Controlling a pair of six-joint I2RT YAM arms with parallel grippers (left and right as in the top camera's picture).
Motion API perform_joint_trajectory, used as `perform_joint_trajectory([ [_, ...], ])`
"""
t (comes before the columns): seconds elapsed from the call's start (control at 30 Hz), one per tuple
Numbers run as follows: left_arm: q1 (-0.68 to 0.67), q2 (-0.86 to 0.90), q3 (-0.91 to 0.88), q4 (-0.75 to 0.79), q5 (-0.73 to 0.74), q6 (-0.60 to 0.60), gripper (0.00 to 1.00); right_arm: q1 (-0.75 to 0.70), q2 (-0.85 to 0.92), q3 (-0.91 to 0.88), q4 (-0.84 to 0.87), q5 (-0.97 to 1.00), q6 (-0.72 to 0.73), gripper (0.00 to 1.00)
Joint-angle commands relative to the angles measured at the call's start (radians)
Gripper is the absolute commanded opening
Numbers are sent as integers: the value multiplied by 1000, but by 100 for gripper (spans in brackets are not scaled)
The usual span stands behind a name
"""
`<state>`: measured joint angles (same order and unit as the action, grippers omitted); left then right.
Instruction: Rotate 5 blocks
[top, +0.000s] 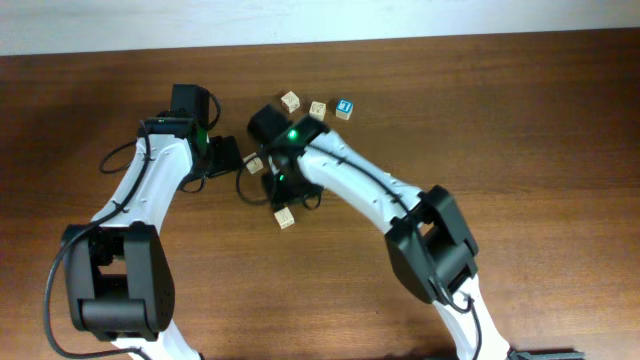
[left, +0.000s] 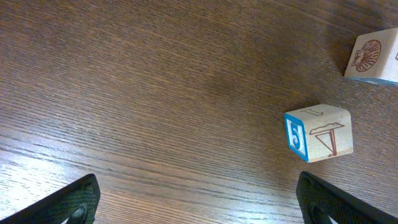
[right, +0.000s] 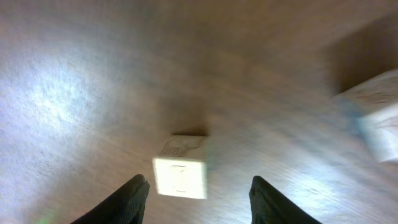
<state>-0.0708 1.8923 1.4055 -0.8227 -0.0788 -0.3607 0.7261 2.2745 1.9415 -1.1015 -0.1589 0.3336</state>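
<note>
**Overhead.** A brown wooden counter (top: 520, 120) was recorded. Toward its far side two pale blocks lay near each other, the first block (top: 290, 100) and the second block (top: 317, 109). A blue-topped cube (top: 344, 108) lay just beside the second. A third block (top: 285, 218) lay well apart from these, on the near side of the right arm. A tan cube (top: 254, 163) was seen between the left fingers (top: 222, 155) and the right fingers (top: 278, 185), close to both. The spread of either pair could not be read from this view.

**Left wrist.** The left fingers (left: 71, 202) were seen at the bottom corners of the frame, spread fully wide. Only bare counter lay between them and nothing was held. The tan cube (left: 320, 132) rested ahead of them toward one side, touching neither. A blue side face with a white numeral 5 was noted on it, and a line drawing on the adjoining face. Beyond it, apart, a shell block (left: 372, 55) with a printed shell was cut off by the frame edge.

**Right wrist.** The picture was blurred. The right fingers (right: 127, 199) were parted, and a pale block (right: 180, 176) stood on the counter between them with a gap on each side; nothing was gripped. Its print could not be read. Whether it was the third block of the overhead view could not be told. A blurred cube (right: 373, 112) was cut off at the frame edge.
</note>
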Motion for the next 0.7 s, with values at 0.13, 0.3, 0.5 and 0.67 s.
perform_joint_trajectory([
  [0.13, 2, 5, 18, -1, 3, -13, 99, 20, -22, -113, 73, -10, 7, 54],
  [0.3, 2, 5, 18, -1, 3, -13, 99, 20, -22, -122, 89, -5, 8, 48],
  [0.5, 2, 5, 19, -1, 3, -13, 99, 19, -22, -124, 102, 114, 72, 34],
  [0.67, 2, 5, 18, -1, 3, -13, 99, 19, -22, -124, 173, 192, 73, 34],
])
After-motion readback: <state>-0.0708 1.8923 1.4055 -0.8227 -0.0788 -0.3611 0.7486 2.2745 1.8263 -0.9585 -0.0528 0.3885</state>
